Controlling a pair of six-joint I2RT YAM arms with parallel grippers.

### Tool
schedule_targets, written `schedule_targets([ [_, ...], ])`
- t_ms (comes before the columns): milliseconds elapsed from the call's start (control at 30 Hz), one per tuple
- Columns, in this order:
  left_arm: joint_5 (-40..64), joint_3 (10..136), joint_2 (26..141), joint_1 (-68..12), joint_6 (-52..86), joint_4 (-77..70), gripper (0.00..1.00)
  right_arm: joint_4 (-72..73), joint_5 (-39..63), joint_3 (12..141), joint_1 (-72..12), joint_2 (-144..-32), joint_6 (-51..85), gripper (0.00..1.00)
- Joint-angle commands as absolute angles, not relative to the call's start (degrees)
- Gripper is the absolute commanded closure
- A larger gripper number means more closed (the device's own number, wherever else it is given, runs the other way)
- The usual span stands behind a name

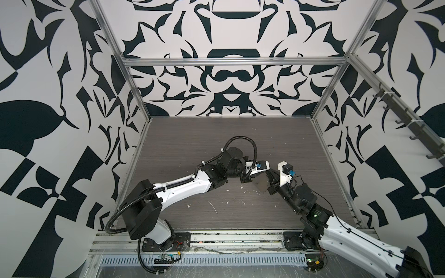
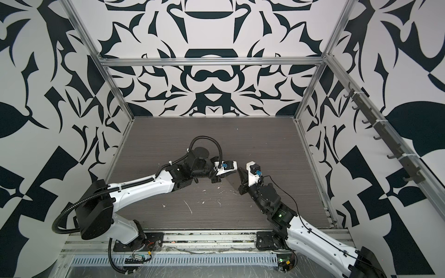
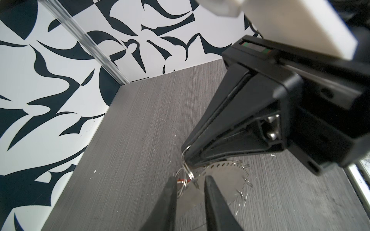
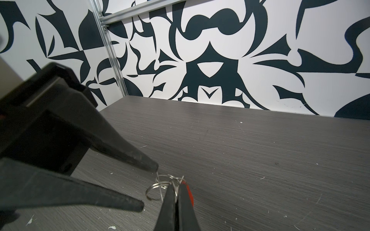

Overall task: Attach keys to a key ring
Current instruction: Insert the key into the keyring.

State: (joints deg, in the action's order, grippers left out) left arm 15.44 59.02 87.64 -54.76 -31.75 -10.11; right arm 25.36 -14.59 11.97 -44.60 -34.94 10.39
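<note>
our right gripper [image 4: 176, 185] has its jaws pinched together on the small ring of the red-tagged keys [image 4: 189, 193]. our left gripper [image 3: 189, 180], jaws apart, straddles the key ring [image 3: 220, 176] rim over the tabletop [image 3: 140, 120].

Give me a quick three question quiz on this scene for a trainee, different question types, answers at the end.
1. True or false: the black right gripper is shut on the cluster of small silver metal split rings.
2. What colour is the plastic tag beside those rings? A blue, B red-orange, C green.
3. Fill in: the jaws of the black left gripper stand ___.
Key: 1 true; 2 B; 3 open.
</note>
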Motion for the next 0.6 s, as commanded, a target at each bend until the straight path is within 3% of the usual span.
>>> schedule_targets([
  [0,16.0,60.9,88.6,-54.5,-32.0,-8.8,0.74,29.7,-13.6,12.3,-44.5,-34.7,10.1,1.0],
  [300,16.2,62.1,89.6,-54.5,-31.5,-8.0,0.78,30.5,-12.2,12.3,-44.4,-35.7,9.8,1.0],
  [567,15.7,62.3,89.8,-54.5,-31.5,-7.9,0.95,30.9,-12.4,11.8,-44.4,-35.1,9.9,1.0],
])
